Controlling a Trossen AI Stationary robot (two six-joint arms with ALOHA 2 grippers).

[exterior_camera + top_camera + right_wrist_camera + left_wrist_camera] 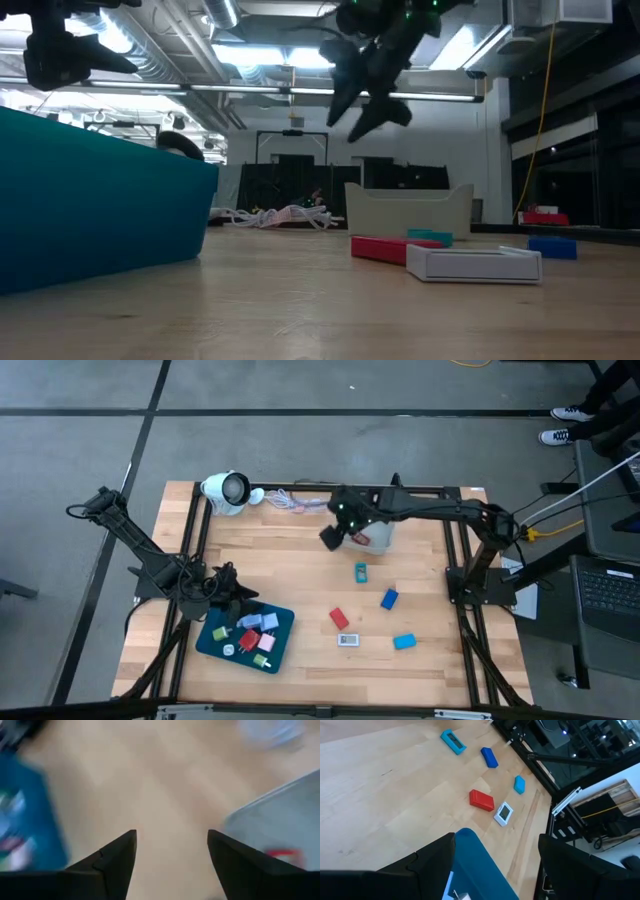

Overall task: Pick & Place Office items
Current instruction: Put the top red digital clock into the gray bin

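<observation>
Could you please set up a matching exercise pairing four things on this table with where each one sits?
Things:
1. red block
2. white round camera
3. right gripper
4. teal tray

Places:
A. far left corner of the table
B. bare wood, mid-table
C. raised beside the grey bin
D. under the left gripper

Pairs: 1-B, 2-A, 3-C, 4-D

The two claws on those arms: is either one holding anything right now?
No. The right gripper is open and empty by the grey bin; the left gripper is open above the teal tray, holding nothing.
</observation>
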